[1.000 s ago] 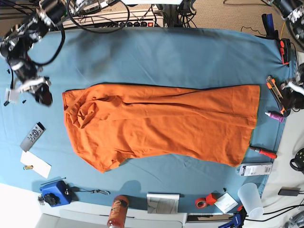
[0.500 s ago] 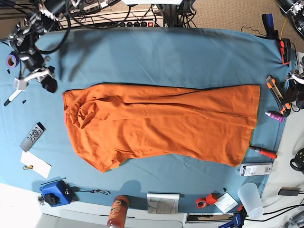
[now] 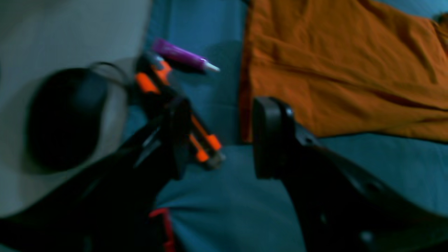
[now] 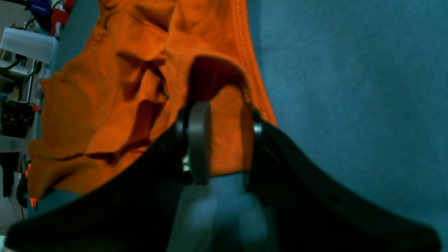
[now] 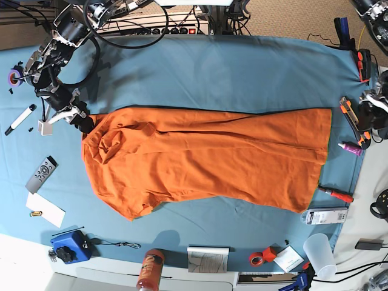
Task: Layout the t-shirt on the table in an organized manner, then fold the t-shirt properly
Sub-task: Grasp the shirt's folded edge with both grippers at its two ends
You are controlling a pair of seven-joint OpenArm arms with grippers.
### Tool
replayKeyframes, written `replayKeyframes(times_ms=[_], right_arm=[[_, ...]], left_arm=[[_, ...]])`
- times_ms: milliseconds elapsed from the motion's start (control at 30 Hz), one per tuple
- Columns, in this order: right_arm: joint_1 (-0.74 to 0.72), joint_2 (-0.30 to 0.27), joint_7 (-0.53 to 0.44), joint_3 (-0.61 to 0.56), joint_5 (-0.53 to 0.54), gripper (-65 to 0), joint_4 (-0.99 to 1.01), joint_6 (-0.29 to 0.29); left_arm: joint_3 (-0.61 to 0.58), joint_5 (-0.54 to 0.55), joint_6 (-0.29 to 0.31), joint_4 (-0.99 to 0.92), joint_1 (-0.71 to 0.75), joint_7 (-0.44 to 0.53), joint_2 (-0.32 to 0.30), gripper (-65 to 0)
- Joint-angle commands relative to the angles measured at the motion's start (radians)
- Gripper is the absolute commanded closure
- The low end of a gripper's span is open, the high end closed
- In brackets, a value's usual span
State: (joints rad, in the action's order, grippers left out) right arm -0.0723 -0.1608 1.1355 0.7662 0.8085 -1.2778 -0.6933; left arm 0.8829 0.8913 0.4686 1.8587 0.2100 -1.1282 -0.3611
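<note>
The orange t-shirt [image 5: 206, 160] lies spread lengthwise on the blue-covered table [image 5: 230, 73], with its collar end bunched at the left. My right gripper [image 5: 82, 123] is at the shirt's upper left corner. In the right wrist view its jaws [image 4: 227, 143] stand open astride the shirt's seamed edge [image 4: 115, 105], with orange fabric between them. My left gripper [image 5: 371, 112] is at the table's right edge. In the left wrist view it [image 3: 224, 140] is open and empty over blue cloth [image 3: 227, 210], just beside the shirt's hem corner [image 3: 343, 70].
An orange-black utility knife [image 3: 196, 136] and a purple tube [image 3: 182, 56] lie right by the left gripper. A red screwdriver [image 5: 336, 194], plastic cup [image 5: 319, 254] and orange tape roll [image 5: 257, 258] sit at the right front. A remote [image 5: 41, 174] and marker [image 5: 18, 119] lie at the left.
My right gripper has moved down toward the shirt's upper left corner. The left gripper has barely shifted. The shirt lies as before.
</note>
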Motion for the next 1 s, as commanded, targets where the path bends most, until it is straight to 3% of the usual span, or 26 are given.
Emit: replayKeyframes(times_ms=[0,133,267,333,767,967], right_arm=[[-0.013,-0.017,-0.01,0.0,0.005,-15.7,-0.014,-0.005],[-0.013,-0.017,0.006,0.0,0.005,-15.7,-0.014,-0.005],[-0.013,-0.017,0.021,0.0,0.005,-15.7,-0.014,-0.005],[-0.013,-0.017,0.03,0.0,0.005,-15.7,-0.014,-0.005],[-0.013,-0.022,0.04,0.0,0.006,-15.7,-0.014,-0.005],[-0.013,-0.022,0.041,0.0,0.006,-15.7,-0.014,-0.005]], left_arm=[[-0.013,0.03,0.0,0.015,-0.005,0.021,0.004,-28.8],[-0.118,-0.044,-0.001,0.015,-0.005,0.04,0.083,-29.4],[-0.204,-0.146,-0.129,0.004,-0.005,0.08,0.107,-32.3],[-0.213,-0.159,-0.148,0.004,-0.005,0.073,0.11,-32.2],[-0.213,-0.149,-0.105,-0.212,-0.074,0.126,0.114,-32.2],[-0.213,-0.201,-0.106,-0.219,-0.117,0.126,0.114,-30.6]])
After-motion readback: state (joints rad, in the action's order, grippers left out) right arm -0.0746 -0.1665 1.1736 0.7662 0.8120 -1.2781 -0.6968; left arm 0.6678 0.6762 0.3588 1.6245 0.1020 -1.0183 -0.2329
